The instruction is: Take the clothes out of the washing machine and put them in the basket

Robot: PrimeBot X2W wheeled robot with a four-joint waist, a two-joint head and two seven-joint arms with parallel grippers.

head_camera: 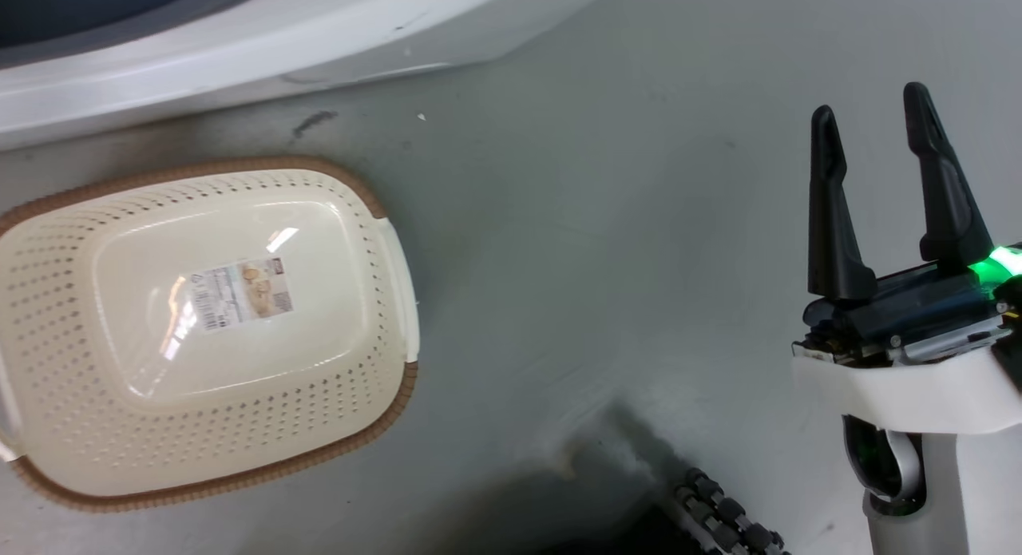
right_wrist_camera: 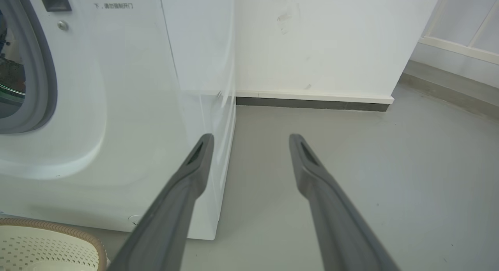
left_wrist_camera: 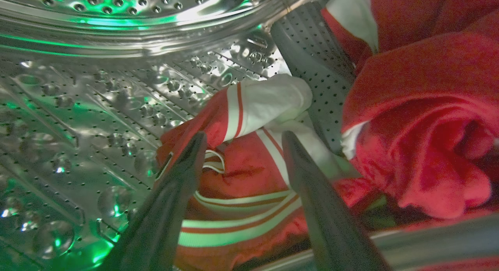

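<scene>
Inside the washing machine's steel drum (left_wrist_camera: 97, 99) lie the clothes: a red garment with white panels and stripes (left_wrist_camera: 241, 177) and a plain red one (left_wrist_camera: 421, 119) to its right. My left gripper (left_wrist_camera: 243, 136) is open right over the striped garment, one finger on each side of a fold. The cream basket (head_camera: 200, 331) stands on the floor below the washing machine (head_camera: 239, 36), holding nothing but its paper label; its rim (right_wrist_camera: 50, 228) also shows in the right wrist view. My right gripper (head_camera: 874, 120) hangs open over bare floor, well right of the basket.
A grey ribbed drum paddle (left_wrist_camera: 315, 72) stands between the two garments. The washing machine's white front (right_wrist_camera: 117, 107) and grey door ring (right_wrist_camera: 43, 80) are on the left, a white wall with dark skirting (right_wrist_camera: 312, 103) behind. Grey floor (head_camera: 599, 220) spreads to the right.
</scene>
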